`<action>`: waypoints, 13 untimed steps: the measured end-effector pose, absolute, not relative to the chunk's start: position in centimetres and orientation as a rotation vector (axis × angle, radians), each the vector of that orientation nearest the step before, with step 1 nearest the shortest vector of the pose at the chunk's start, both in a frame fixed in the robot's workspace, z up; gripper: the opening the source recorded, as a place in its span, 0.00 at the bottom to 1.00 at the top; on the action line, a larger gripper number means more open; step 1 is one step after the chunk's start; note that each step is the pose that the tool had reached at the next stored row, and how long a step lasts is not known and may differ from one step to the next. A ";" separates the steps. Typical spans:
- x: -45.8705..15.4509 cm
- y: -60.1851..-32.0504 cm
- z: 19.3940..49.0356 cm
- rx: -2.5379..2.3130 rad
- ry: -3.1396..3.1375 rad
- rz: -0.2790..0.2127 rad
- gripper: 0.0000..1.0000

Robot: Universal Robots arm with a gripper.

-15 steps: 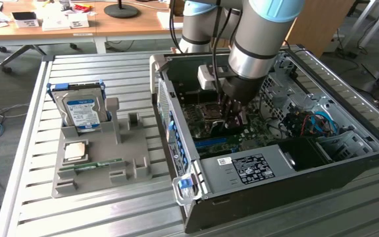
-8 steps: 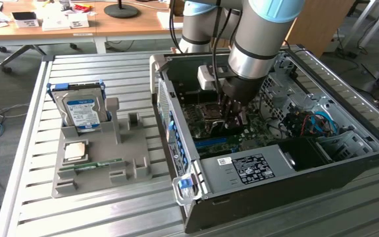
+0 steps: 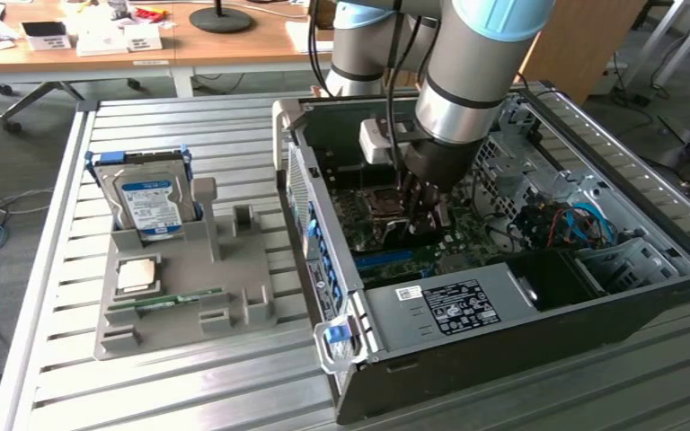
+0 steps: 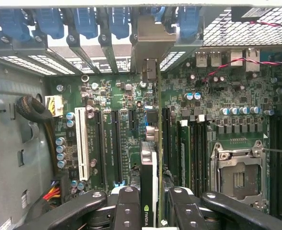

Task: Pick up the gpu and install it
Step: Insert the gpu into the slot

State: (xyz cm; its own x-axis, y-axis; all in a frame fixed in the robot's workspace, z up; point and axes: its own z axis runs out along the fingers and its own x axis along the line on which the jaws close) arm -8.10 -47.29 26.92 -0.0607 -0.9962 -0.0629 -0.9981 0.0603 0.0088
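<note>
the hand point(image 4: 150, 203) is narrowed on the gpu point(image 4: 149, 165), its fingers point(image 4: 127, 199) pressing on both faces of the card. the card stands on edge inside the case point(image 3: 632, 269), low over the motherboard point(image 4: 107, 100). its silver bracket point(image 4: 148, 40) reaches the case's rear wall, among the blue latches point(image 4: 83, 24).

the main risk, as i judge it, is a card that is not square over its slot. pushed down off line, the edge connector would jam on the slot's lip or bend the motherboard. a slight tilt along the card's length would seat one end and leave the other proud. the bracket could also snag on the opening in the case's rear wall and hold the card up. the grip sits on one end of a long card, so a hard push could make the card pivot or slide between the fingers.

the slot itself lies under the card and the hand, so i cannot tell whether the connector is above it, touching it or partly in. in the exterior view the arm point(image 3: 477, 81) covers the card's lower edge inside the case. where the bracket's foot meets the rear wall is hard to make out. outside the case, a tray point(image 3: 190, 314) on the counter point(image 3: 201, 391) carries a hard drive point(image 3: 147, 202) and a memory stick point(image 3: 177, 301), well apart from the work.
</note>
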 end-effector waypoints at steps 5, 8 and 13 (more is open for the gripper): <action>-8.1 -47.3 26.9 -2.151 2.234 0.078 0.27; -8.1 -47.2 26.8 -2.151 2.234 0.078 0.27; -8.1 -47.1 26.7 -2.151 2.234 0.078 0.27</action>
State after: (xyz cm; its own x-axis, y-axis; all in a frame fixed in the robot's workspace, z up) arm -8.09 -47.08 26.69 -0.0381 -0.9973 -0.0629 -0.9993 0.0376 0.0088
